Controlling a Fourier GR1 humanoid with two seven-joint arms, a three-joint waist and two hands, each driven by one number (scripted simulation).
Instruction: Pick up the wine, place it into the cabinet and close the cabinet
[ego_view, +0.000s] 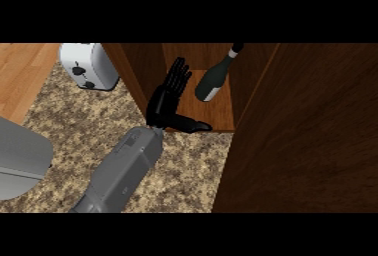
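The dark green wine bottle (214, 80) stands inside the open wooden cabinet (221, 114), on its floor, with the neck toward the back. My left hand (164, 102) is at the cabinet's left front edge, just left of the bottle and apart from it. Its fingers point straight into the cabinet and the thumb sticks out to the right, so it is open and holds nothing. No right hand shows.
The cabinet's dark door (310, 140) stands open and fills the right side. A white toaster (88, 65) sits at the back left on the speckled counter (66, 125). A grey rounded part (18, 160) comes in at the left edge.
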